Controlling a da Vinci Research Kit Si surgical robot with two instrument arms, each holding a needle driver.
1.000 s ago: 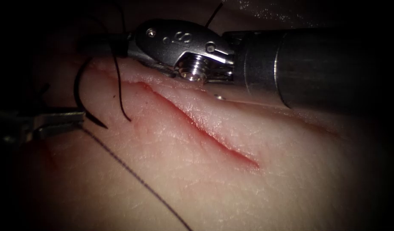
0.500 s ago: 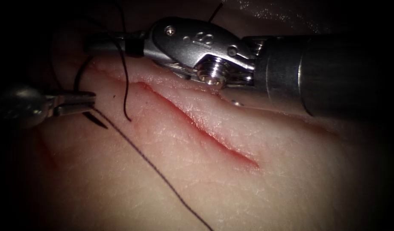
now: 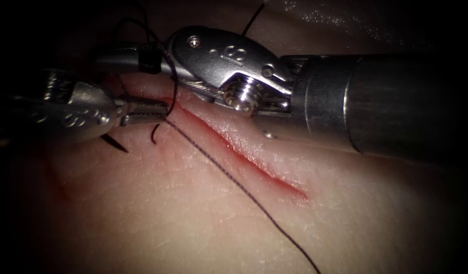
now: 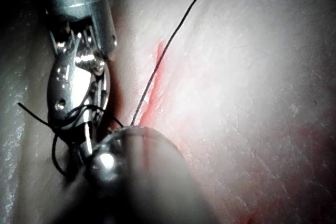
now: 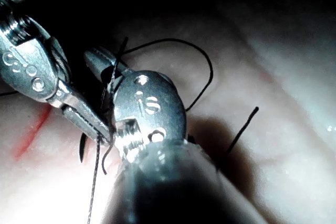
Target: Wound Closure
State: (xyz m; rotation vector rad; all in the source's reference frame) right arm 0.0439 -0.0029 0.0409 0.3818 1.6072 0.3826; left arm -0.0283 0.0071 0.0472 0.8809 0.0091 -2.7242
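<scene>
The tissue [image 3: 203,213] carries the thread [image 3: 234,177] slanting across its cut [image 3: 244,155].

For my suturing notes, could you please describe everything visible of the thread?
The thread is thin, dark and finely braided. One long, taut-looking strand runs diagonally over the tissue, crossing the cut, up to the left claw, which is shut on it. Further strands loop around the right claw, and a short end curls on the tissue.

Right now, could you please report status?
Left gripper shut on thread by cut. Thread draped over right gripper, hold unclear. Needle tip left of cut.
</scene>
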